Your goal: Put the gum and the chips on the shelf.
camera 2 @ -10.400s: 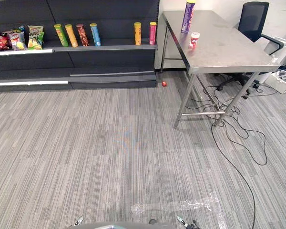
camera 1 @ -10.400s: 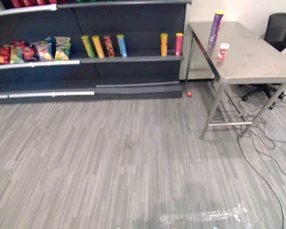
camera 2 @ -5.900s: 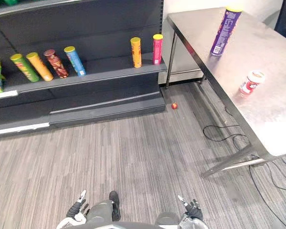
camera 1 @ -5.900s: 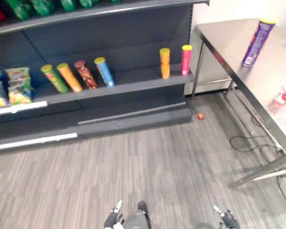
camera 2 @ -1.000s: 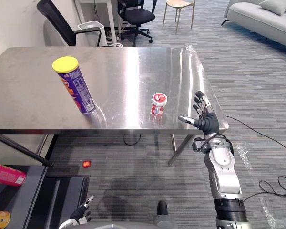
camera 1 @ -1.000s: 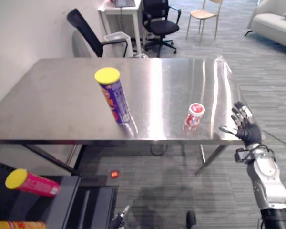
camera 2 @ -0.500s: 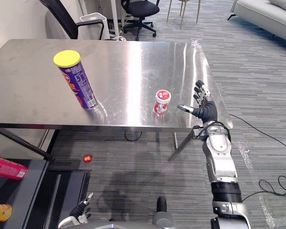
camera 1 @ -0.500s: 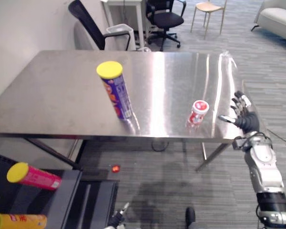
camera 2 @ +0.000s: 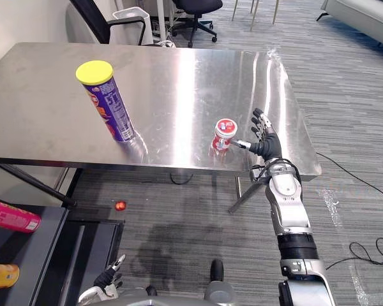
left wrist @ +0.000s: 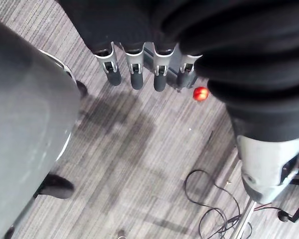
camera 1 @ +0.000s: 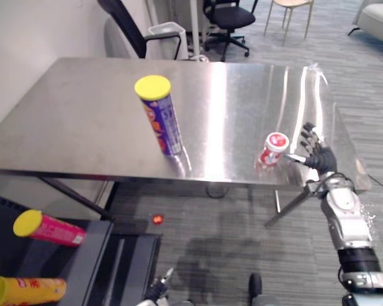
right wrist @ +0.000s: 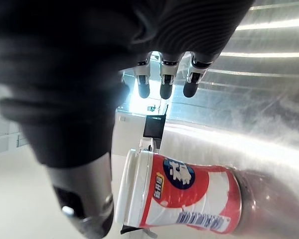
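Contact is unclear as spread right hand hovers beside small red-and-white plastic gum tub mid-frame; left hand, fingers straight, shows small at bottom left.

Bright overhead light streaks glare across the steel table (soft shadows beneath).

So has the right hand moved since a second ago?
Yes, the right hand moved toward the gum tub, thumb now almost at it.
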### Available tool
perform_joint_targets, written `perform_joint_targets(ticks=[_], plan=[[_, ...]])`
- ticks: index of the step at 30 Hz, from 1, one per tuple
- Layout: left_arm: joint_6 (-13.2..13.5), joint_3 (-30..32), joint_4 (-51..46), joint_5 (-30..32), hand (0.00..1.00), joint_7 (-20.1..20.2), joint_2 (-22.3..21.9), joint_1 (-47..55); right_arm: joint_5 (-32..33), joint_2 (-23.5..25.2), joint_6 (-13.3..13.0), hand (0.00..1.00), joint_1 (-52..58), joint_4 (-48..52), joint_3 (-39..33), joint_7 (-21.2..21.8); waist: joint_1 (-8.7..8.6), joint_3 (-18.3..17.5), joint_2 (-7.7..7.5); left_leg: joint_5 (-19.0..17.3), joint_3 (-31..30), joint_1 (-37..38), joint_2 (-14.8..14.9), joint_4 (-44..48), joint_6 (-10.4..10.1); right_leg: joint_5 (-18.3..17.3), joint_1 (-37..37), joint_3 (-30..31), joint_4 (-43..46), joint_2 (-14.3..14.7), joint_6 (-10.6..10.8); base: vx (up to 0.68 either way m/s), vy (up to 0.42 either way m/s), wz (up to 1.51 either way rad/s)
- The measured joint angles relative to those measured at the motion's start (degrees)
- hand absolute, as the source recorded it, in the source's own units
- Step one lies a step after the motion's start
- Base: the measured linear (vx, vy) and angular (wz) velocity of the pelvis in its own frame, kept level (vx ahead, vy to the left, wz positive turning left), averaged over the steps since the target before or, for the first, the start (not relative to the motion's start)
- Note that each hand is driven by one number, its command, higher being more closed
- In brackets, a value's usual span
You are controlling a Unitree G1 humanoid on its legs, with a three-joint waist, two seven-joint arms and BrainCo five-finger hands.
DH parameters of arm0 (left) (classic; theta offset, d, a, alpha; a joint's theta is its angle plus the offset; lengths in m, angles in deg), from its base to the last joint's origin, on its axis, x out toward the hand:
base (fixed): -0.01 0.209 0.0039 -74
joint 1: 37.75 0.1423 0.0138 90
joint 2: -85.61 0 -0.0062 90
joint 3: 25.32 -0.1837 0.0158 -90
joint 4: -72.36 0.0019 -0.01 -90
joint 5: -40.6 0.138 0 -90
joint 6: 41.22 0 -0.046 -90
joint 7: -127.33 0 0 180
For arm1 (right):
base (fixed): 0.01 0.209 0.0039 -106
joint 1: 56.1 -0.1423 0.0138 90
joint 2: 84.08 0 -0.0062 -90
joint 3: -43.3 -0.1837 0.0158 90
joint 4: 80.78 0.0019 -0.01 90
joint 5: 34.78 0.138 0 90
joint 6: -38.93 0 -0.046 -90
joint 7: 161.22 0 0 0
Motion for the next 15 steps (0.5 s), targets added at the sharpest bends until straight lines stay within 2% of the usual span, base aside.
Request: perform_joint_targets(ticks=[10,11,15], plan=[[0.1,-0.8,-0.9,-1.0,0.0,0.0,0.1,0.0,0.0,0.1,-0.4,0.0,-2.8,-2.2,3.6,1.5,0.44,0.8,0.04,0.0,-1.2,-1.0,-0.1,0.7,0.1,0.0,-0.1,-0.9,0.0,-0.2,0.0,-0.01,-0.013,0.04],[0.1,-0.9,-1.3,-1.0,0.0,0.0,0.1,0.0,0.0,0.1,-0.9,1.0,-3.5,-2.4,4.2,1.4,0.62,1.2,0.09,0.0,-1.2,-1.1,-0.1,0.7,0.1,0.1,-0.2,-0.9,0.0,-0.2,0.0,-0.03,-0.025,0.0],[0.2,-0.9,-1.5,-2.1,0.0,0.0,0.1,-0.2,0.0,0.1,-1.2,1.0,-5.6,-4.3,5.4,1.0,1.5,1.5,0.07,0.0,-1.2,-1.4,-0.1,0.8,0.1,0.2,-0.6,-0.8,0.0,-0.2,-0.1,-0.01,-0.007,0.0]])
